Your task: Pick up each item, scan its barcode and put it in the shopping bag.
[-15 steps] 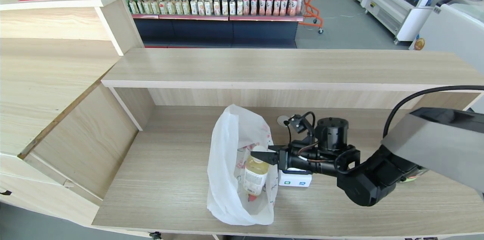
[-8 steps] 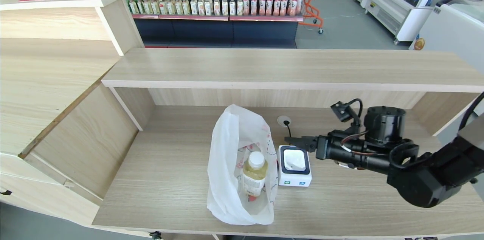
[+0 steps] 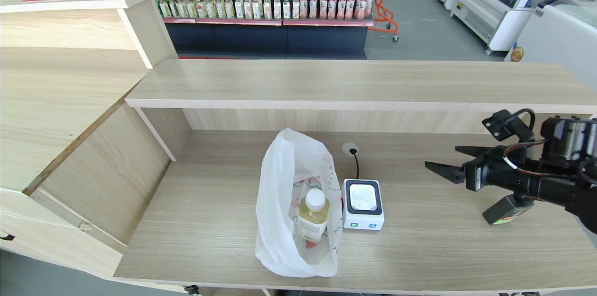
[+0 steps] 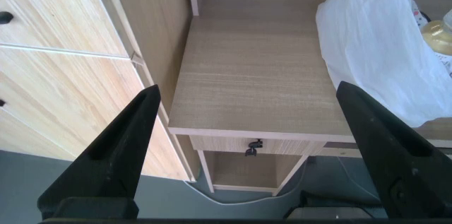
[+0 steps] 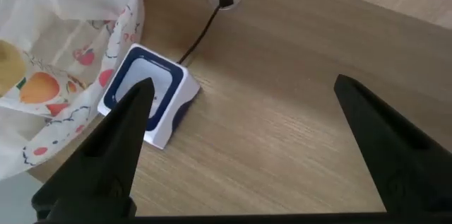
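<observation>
Head view looks down on a pale wooden counter (image 3: 210,221) where the white shopping bag (image 3: 280,221) sits open near the front edge, with small fruit prints on its inner side. Inside it is a bottle (image 3: 314,214) of yellowish drink, its white cap showing above the label; whether it stands or leans cannot be told. Just beside the bag, on its right, sits the white scanner (image 3: 363,204) with its glass window facing up, and a black cable (image 3: 356,165) runs from its back to a round hole in the counter. Well to the right, apart from both, the right gripper (image 3: 440,156) hangs above the counter, pointing toward the bag, its jaws spread wide with nothing between them. Under that arm a small dark box (image 3: 507,209) with a green end lies on the counter. Right wrist view shows the same spread jaws with mostly bare counter between them, the scanner at the left jaw and the bag's printed edge outside it. Left wrist view has the left gripper (image 4: 248,90) likewise wide apart and empty, held off the counter's front edge on the robot's left, with the bag beyond it on the counter
</observation>
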You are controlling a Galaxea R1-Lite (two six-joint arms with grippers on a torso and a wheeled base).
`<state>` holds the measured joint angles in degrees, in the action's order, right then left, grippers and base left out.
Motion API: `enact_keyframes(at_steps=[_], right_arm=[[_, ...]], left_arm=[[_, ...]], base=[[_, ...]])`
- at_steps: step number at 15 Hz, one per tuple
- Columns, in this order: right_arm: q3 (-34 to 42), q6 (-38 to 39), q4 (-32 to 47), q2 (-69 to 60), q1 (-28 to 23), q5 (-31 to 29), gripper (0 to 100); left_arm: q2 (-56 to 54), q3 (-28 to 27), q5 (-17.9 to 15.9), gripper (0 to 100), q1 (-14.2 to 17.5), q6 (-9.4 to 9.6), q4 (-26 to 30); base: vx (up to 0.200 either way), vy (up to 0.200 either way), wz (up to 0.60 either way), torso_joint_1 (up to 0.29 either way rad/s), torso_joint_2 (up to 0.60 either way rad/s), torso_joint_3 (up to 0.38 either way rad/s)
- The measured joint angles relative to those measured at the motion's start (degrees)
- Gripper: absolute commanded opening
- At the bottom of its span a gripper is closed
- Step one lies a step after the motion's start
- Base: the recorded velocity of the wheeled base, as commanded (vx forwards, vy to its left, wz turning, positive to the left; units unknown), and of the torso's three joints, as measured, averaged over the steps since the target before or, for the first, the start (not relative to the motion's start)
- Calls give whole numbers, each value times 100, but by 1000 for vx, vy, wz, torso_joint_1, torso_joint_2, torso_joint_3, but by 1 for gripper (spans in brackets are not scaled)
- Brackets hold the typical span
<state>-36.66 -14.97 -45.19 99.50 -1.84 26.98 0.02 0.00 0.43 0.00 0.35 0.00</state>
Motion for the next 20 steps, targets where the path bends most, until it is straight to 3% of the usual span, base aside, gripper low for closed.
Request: enact_keyframes(at_steps=[7,11,16,20], right_arm=[[447,742,-21,-440,-149,-68,100],[524,2107,-46,-757,77,-82,100],[863,2164,-33,-1053,157,-99,100],[1158,2172,-33,-1243,160,-93,100]], left_arm=[[0,0,0,100,0,-15,0],[0,0,11,100,-5,-35,2],[0,0,11,100,0,-35,0],[0,0,15,100,-5,-40,0]], base=[[0,-29,0,0,0,0],[0,-200,0,-1,1,9],[0,-200,0,1,2,1],[-200,-200,0,10,2,1]])
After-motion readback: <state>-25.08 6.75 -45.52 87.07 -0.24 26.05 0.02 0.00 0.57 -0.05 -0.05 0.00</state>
